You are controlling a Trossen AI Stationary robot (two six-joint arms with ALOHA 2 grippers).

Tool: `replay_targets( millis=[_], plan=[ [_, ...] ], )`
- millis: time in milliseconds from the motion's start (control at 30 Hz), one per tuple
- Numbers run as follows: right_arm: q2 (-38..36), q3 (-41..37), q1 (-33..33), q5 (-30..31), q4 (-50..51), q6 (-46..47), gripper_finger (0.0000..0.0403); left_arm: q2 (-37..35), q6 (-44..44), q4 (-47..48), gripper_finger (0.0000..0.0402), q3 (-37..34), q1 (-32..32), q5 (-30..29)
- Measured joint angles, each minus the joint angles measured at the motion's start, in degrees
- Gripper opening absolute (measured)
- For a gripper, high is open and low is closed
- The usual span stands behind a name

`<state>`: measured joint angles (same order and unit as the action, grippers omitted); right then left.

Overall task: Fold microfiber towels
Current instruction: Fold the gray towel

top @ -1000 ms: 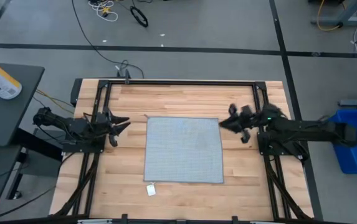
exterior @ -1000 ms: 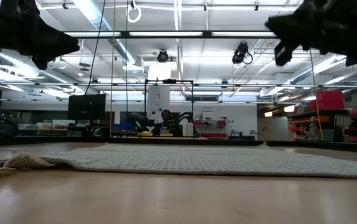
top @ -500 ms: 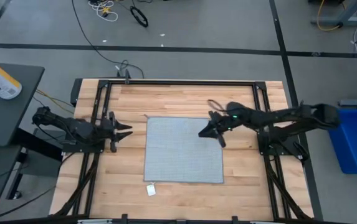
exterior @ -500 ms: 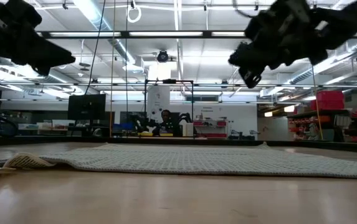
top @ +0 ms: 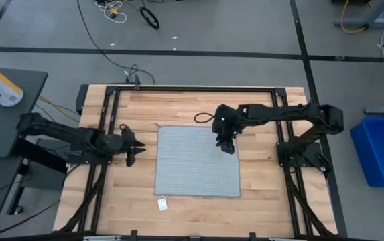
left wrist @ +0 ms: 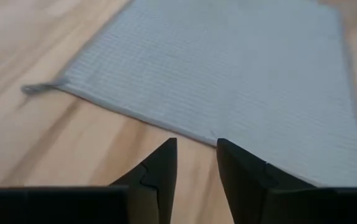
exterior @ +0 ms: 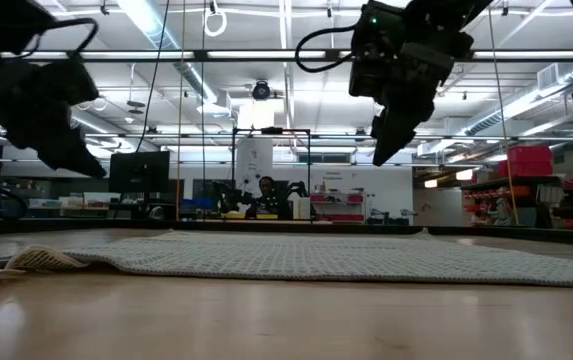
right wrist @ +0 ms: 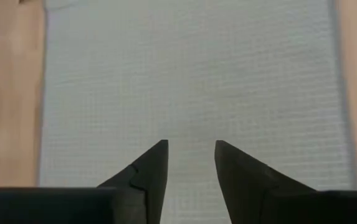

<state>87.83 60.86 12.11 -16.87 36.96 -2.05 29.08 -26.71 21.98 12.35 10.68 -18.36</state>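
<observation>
While the microfiber towel is lying flat and unfolded in the middle of the table, the right gripper is hovering above its far right part and the left gripper is waiting just beside its left edge, both with fingers slightly apart and holding nothing. I judge the approach is in hand; next, each gripper is needing to pinch an edge.

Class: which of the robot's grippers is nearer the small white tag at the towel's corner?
Left. The left gripper hangs beside the towel's left edge; the right gripper hangs over its far right part, farther from the tag.
</observation>
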Motion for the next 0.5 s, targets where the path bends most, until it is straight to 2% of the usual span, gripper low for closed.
replay_targets(
  millis=[133, 400, 500],
  plan=[
    [-0.5, 0.5, 3.0, 1.3, 5.5, -1.5, 0.0152, 9.2, 6.7, -0.3, 0.0132, 6.2, -7.0, 1.3],
    [-0.7, -3.0, 9.3, 2.3, 11.0, -5.1, 0.0154, 26.7, 17.1, -0.5, 0.0135, 15.5, -23.7, 9.3],
    [-0.7, -4.2, 11.2, 2.3, 11.7, -7.1, 0.0157, 33.2, 19.9, -0.5, 0.0135, 18.0, -28.9, 14.5]
  ],
)
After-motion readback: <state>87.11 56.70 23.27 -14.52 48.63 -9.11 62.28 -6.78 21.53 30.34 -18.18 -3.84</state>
